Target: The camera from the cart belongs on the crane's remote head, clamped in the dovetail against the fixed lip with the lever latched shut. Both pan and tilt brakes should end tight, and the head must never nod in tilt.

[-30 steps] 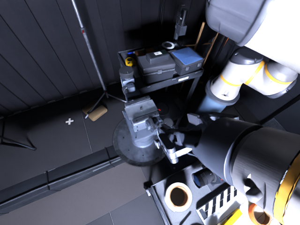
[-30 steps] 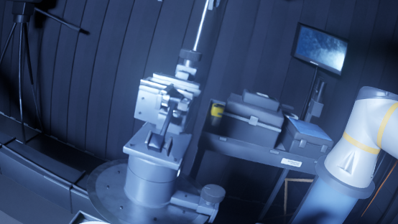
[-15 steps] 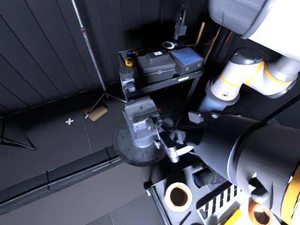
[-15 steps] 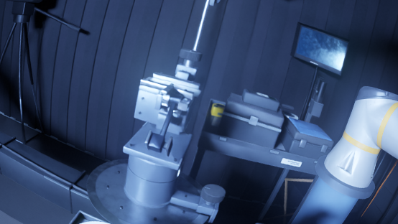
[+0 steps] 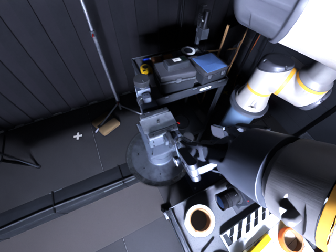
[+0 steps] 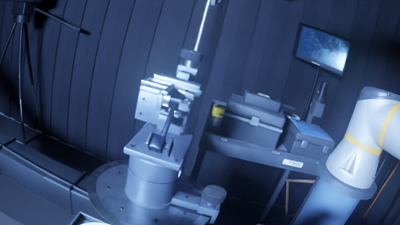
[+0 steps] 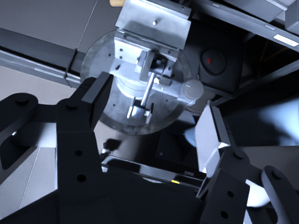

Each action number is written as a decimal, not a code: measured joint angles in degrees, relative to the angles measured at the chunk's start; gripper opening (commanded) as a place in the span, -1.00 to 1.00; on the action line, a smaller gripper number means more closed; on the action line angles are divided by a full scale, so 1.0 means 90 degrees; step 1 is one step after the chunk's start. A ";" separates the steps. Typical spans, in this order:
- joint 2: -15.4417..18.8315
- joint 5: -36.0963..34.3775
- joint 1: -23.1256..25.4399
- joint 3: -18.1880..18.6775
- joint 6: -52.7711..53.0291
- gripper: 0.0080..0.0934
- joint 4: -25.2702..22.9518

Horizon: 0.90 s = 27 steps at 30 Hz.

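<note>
The camera (image 5: 230,200) lies on the near cart at lower right, lens toward the left, partly hidden by my arm. The remote head (image 5: 158,135) (image 6: 162,119) (image 7: 150,63) stands on a round base plate with its dovetail plate empty. Its clamp lever (image 6: 164,131) (image 7: 143,100) hangs down the head's front. A round brake knob (image 6: 213,194) (image 7: 192,89) sits at the base, and another knob (image 6: 190,55) sits at the top behind the head. My gripper (image 7: 154,110) (image 5: 202,160) is open and empty, hovering above the head's lever side.
The far cart (image 5: 180,73) (image 6: 267,126) behind the head carries closed cases and a yellow tape measure (image 5: 145,69). The near cart holds tape rolls (image 5: 200,220), a clapper slate (image 5: 248,223). A light stand (image 5: 104,67) rises at left. A cable ramp (image 5: 65,194) crosses the floor.
</note>
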 measured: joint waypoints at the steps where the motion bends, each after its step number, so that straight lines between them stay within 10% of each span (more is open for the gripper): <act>1: 0.0000 0.0000 0.0000 0.0000 0.0000 0.41 0.0000; 27: -0.0194 0.0273 0.0628 0.0138 0.0734 0.17 0.0512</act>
